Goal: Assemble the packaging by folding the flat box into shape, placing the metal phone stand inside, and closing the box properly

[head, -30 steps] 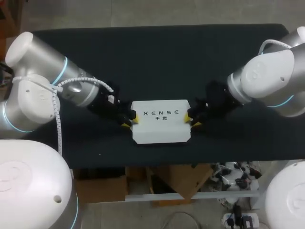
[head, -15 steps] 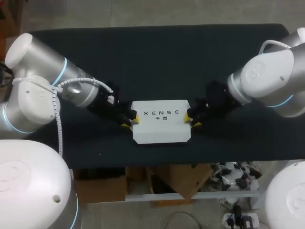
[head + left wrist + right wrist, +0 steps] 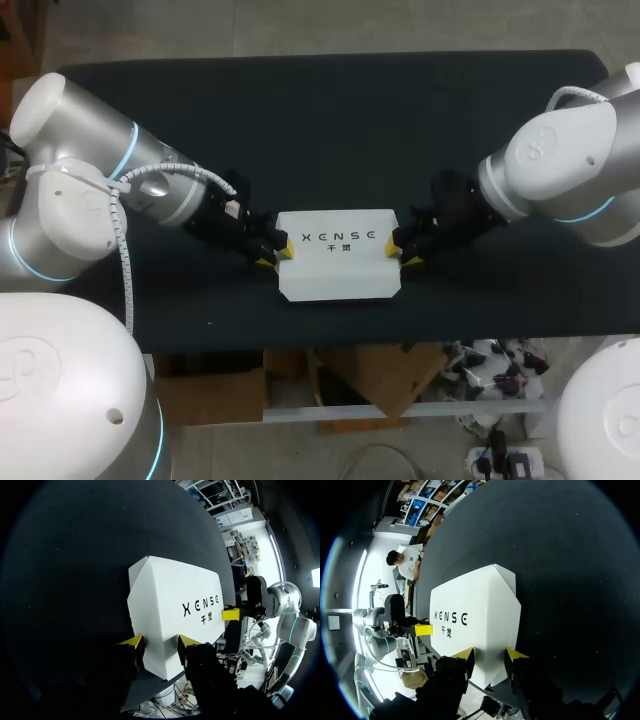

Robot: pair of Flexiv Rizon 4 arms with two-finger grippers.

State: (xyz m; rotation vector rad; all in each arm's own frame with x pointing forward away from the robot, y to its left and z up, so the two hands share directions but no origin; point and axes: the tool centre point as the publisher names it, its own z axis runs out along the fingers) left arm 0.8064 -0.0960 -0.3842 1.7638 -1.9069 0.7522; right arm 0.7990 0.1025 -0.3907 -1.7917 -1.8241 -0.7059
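Note:
A closed white box [image 3: 337,268] with dark lettering on its lid lies flat in the middle of the black table [image 3: 330,120]. My left gripper [image 3: 274,252] is at the box's left end, its yellow fingertips [image 3: 134,642] apart and set against that end near the front corner. My right gripper [image 3: 404,251] stands the same way at the right end. In the left wrist view the box [image 3: 170,605] lies just ahead of the left gripper [image 3: 160,643]. In the right wrist view the box [image 3: 475,610] lies just ahead of the right gripper [image 3: 490,655]. No phone stand shows.
The table's front edge [image 3: 330,347] runs close below the box. Bare black tabletop lies behind the box and out to both sides beyond the arms.
The left arm's upper links have shifted slightly. The box and both grippers stay where they were.

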